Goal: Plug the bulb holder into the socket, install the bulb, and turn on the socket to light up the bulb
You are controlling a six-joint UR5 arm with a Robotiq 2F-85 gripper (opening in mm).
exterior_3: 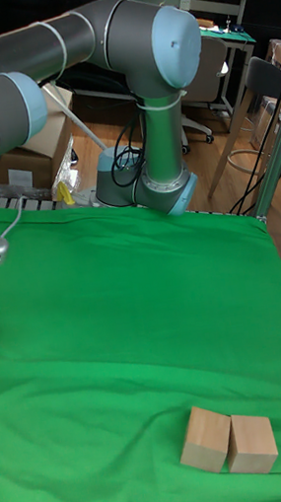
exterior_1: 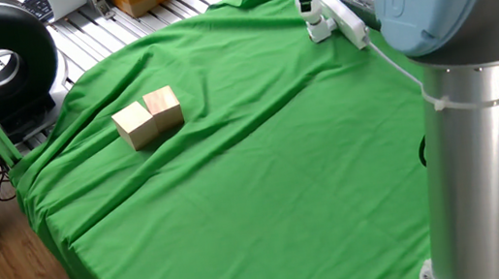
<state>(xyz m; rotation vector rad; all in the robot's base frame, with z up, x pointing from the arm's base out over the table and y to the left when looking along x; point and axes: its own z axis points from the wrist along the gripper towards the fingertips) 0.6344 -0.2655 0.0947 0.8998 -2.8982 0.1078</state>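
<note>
The gripper (exterior_1: 307, 2) sits atop the bulb (exterior_1: 315, 27) above the socket (exterior_1: 346, 20); its grip cannot be told. It should turn squarely.

Two wooden blocks (exterior_1: 149, 117) touching on green cloth (exterior_1: 265, 176).

Two touching wooden blocks (exterior_1: 149, 117) and the socket with its bulb seemingly interrupt the green cloth (exterior_1: 263, 167).
</note>
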